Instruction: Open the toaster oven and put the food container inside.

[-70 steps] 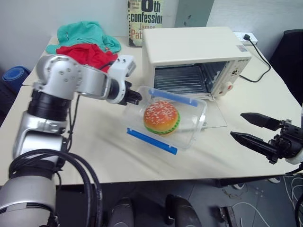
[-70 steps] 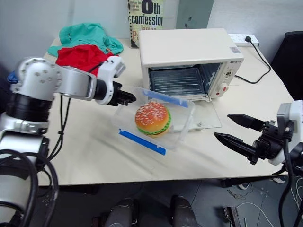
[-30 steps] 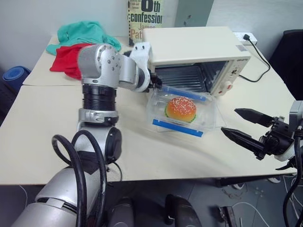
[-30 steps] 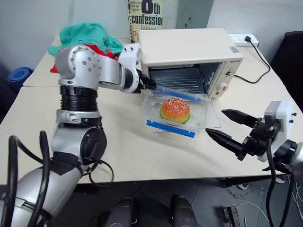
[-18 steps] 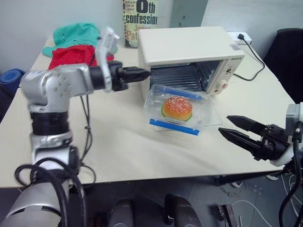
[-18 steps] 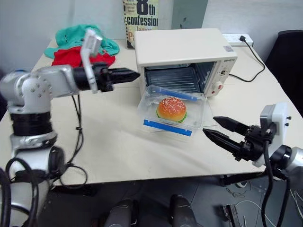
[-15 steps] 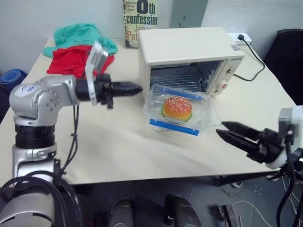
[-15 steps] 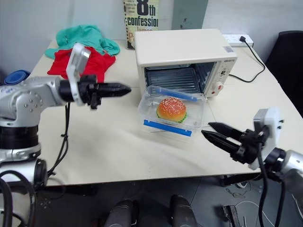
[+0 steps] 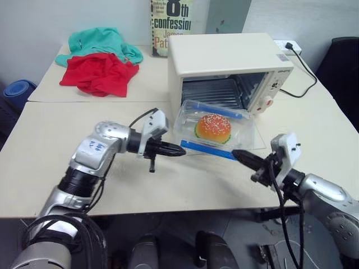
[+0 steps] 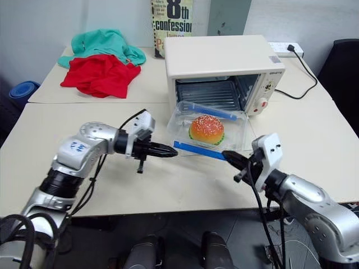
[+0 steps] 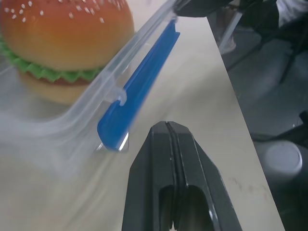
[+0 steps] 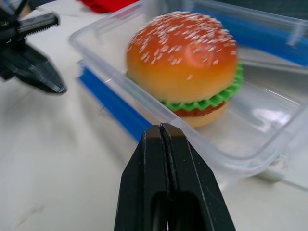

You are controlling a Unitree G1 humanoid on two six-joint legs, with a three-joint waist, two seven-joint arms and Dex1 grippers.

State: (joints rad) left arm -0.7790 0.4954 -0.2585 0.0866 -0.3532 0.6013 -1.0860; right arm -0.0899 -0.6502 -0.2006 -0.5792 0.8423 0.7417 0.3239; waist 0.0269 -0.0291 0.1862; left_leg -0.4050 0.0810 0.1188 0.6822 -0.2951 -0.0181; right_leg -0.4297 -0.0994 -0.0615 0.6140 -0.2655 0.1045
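**Pushing stage: container at the oven mouth, not yet in**

Sitting on the lowered glass door (image 9: pixel 259 136) is the food container (image 9: pixel 216 130), its far edge right at the cavity of the toaster oven (image 9: pixel 229 63), burger inside. Door is already down, so the opening step reads as done; insertion is what's in hand.

Left gripper (image 9: pixel 178 150) is pointing level at the near-left corner, fingers (image 11: pixel 169 159) pressed together on nothing, tips just short of the blue clip (image 11: pixel 136 94). Right gripper (image 10: pixel 229 157) is coming at the near-right corner, fingers (image 12: pixel 163 159) also pressed together and empty, tips close against the clear wall below the burger; contact I can't confirm.

My read: both closed tips are lining up as pushers along the near edge. Next move is calling for an even shove from both toward the rack, keeping the box square so it isn't skewing into the door frame or riding up at the lip.
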